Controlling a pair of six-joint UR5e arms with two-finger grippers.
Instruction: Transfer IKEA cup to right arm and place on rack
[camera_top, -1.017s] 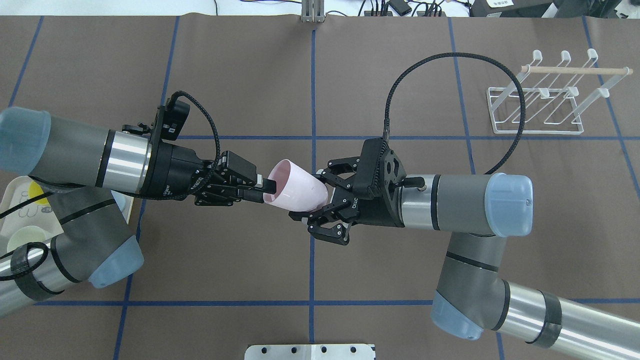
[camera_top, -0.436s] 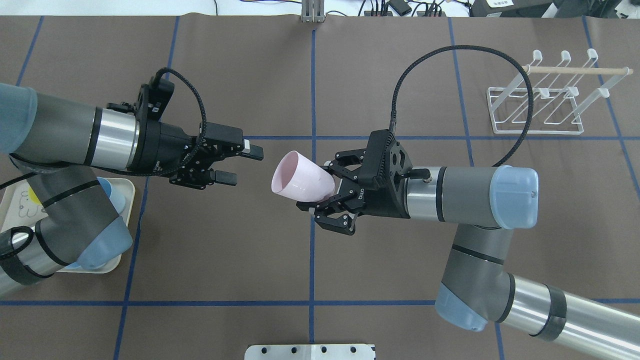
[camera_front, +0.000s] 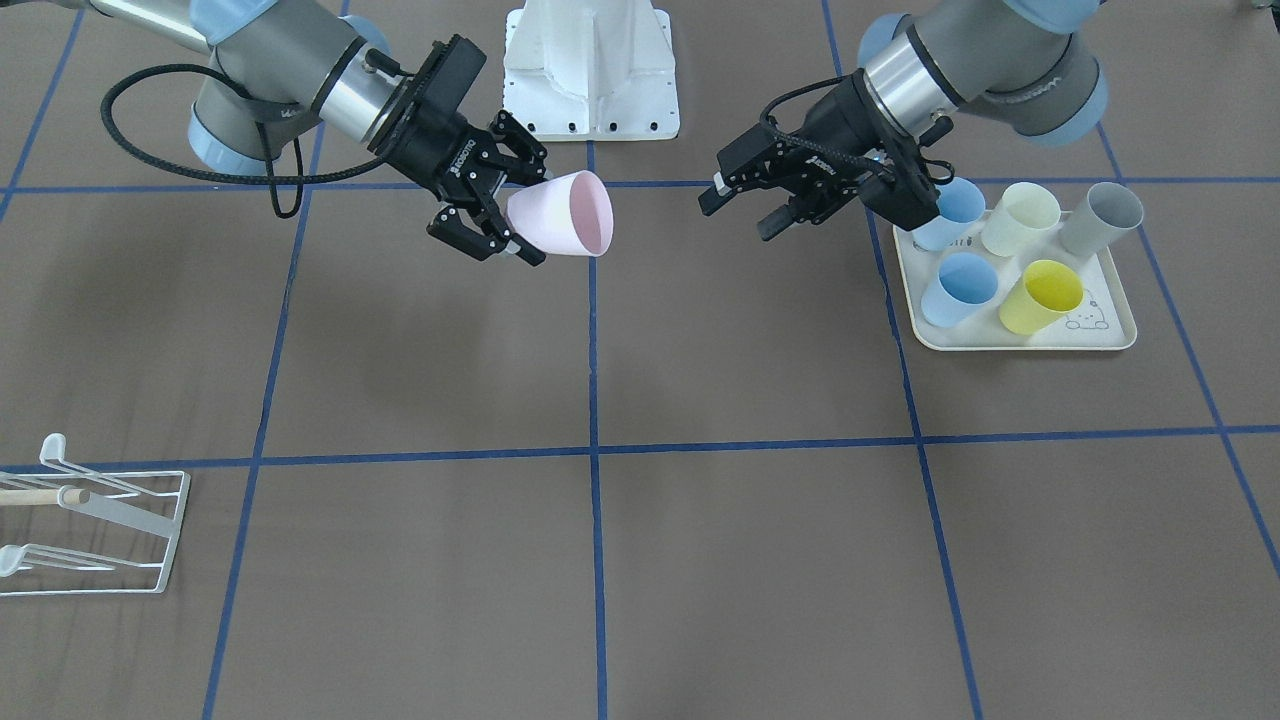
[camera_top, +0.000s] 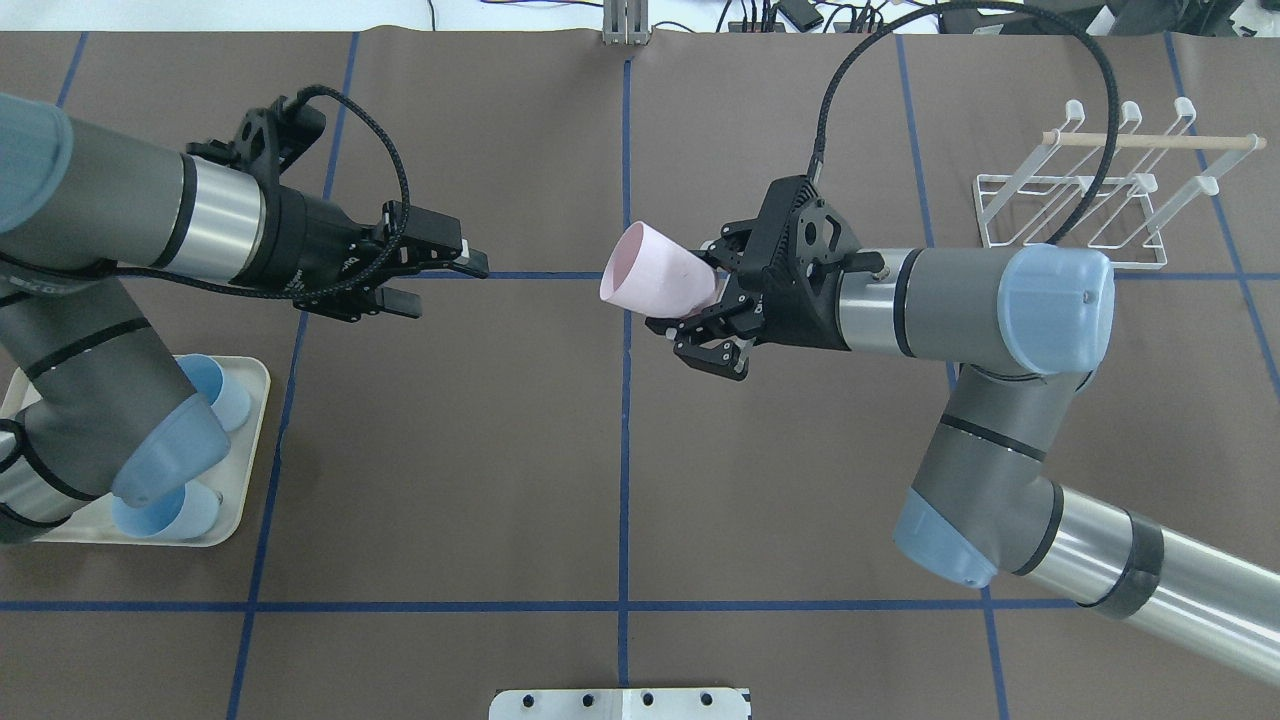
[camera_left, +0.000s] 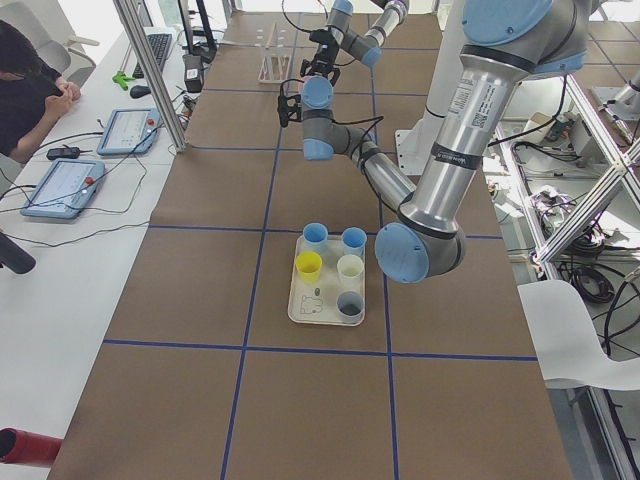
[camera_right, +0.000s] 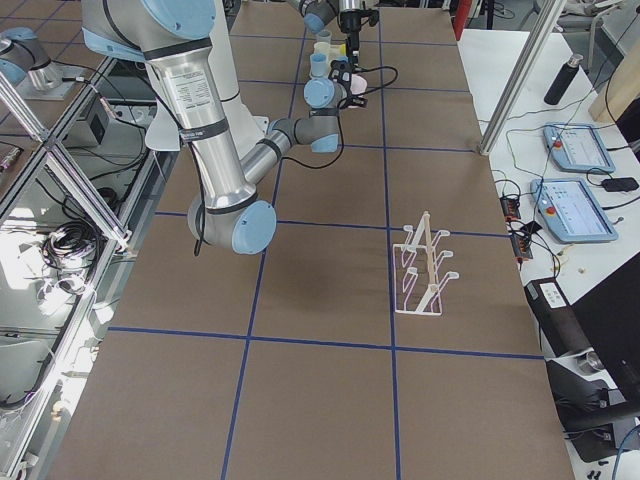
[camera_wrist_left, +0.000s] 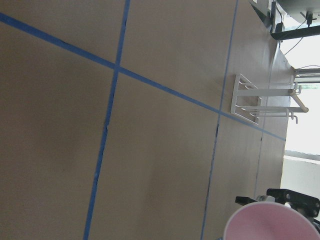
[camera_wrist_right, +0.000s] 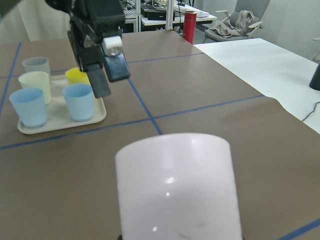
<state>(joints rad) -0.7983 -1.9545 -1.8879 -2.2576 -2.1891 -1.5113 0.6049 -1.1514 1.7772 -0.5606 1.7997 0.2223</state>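
A pale pink cup (camera_top: 655, 280) lies on its side in the air, mouth toward the left arm. My right gripper (camera_top: 697, 303) is shut on its base and holds it above the table's middle. In the front-facing view this gripper (camera_front: 508, 215) holds the cup (camera_front: 565, 212) at the view's left. My left gripper (camera_top: 440, 285) is open and empty, well apart from the cup; it also shows in the front-facing view (camera_front: 742, 212). The white wire rack (camera_top: 1070, 266) with a wooden dowel (camera_top: 1150, 141) stands empty at the far right. The cup takes up the lower middle of the right wrist view (camera_wrist_right: 177, 185).
A cream tray (camera_front: 1020, 342) with several cups, blue, yellow, cream and grey, sits beside the left arm, partly under its elbow in the overhead view (camera_top: 255, 400). The right arm's thick black cable (camera_top: 1090, 60) loops above the rack. A white base plate (camera_front: 590, 70) lies between the arms.
My left gripper let go of the cup's rim, opened and drew back to the left. My right gripper, shut on the cup's base, carried it right and toward the table's far side.
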